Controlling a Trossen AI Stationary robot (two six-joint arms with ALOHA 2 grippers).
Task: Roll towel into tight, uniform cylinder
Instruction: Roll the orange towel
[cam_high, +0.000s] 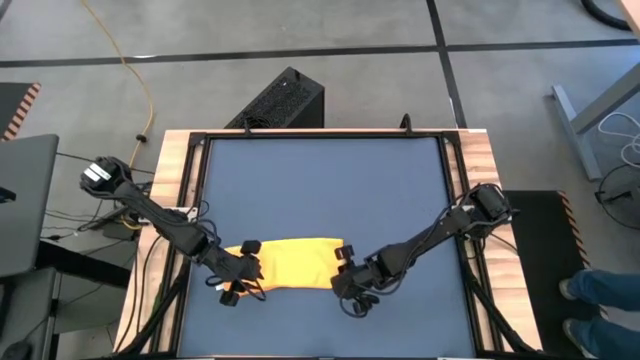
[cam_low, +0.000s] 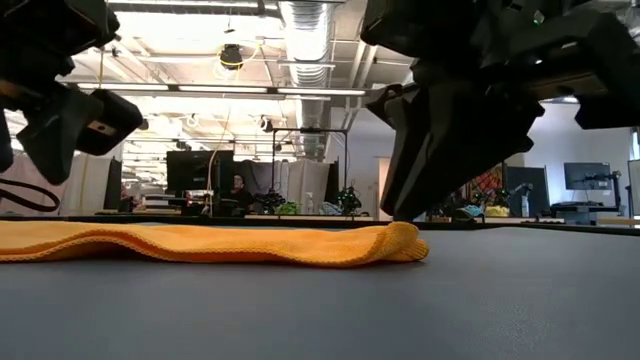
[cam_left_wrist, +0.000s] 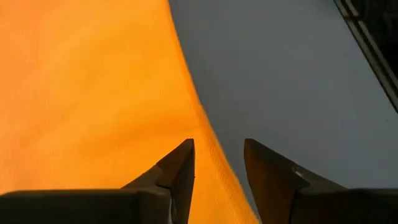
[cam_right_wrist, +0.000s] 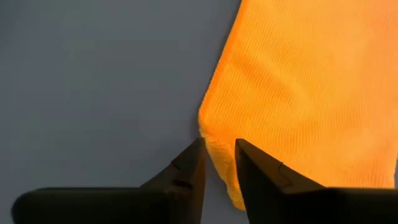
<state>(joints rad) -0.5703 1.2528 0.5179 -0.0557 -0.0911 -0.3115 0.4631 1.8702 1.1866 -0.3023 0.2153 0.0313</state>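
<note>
On the blue mat, both grippers' parted fingers straddle the yellow towel edges, unobstructed.

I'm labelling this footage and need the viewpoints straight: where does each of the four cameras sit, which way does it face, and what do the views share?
High view: overhead, facing straight down on the blue mat; both arms show, left gripper and right gripper at the towel's ends.
Low view: table height, facing level across the towel into the room; dark arm parts hang overhead.
Left wrist view: above the towel's edge; own open fingers straddle it.
Right wrist view: above the towel's corner; own fingers parted.
Shared: all four show the towel.
</note>
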